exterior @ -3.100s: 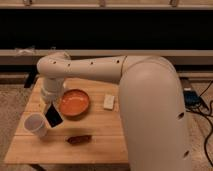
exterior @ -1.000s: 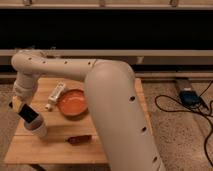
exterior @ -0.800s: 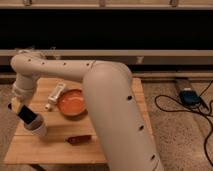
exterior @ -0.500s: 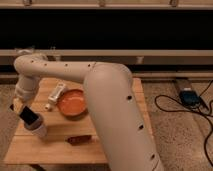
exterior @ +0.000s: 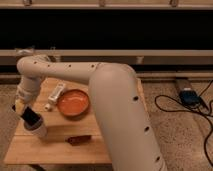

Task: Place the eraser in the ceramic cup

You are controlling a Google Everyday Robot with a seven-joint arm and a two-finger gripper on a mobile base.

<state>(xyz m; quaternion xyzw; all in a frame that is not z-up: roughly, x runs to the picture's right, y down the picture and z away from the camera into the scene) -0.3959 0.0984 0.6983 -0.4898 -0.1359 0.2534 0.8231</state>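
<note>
Since half a second ago my arm has moved sideways; the flat black rectangular eraser (exterior: 31, 117) has sunk a little toward the plain white handleless ceramic cup (exterior: 38, 130) and now stands tilted, its lower end at the cup's rim, its upper end leaning toward ten o'clock. My gripper (exterior: 22, 109) sits just above the cup at the left edge of the light wooden table (exterior: 55, 150) and pinches the eraser's upper end. At two o'clock from the cup lies the shallow orange bowl (exterior: 73, 102), well apart from it. A white cylindrical bottle (exterior: 56, 93) lies at the bowl's ten o'clock, and a dark red-brown elongated object (exterior: 79, 140) lies at the bowl's six o'clock.
</note>
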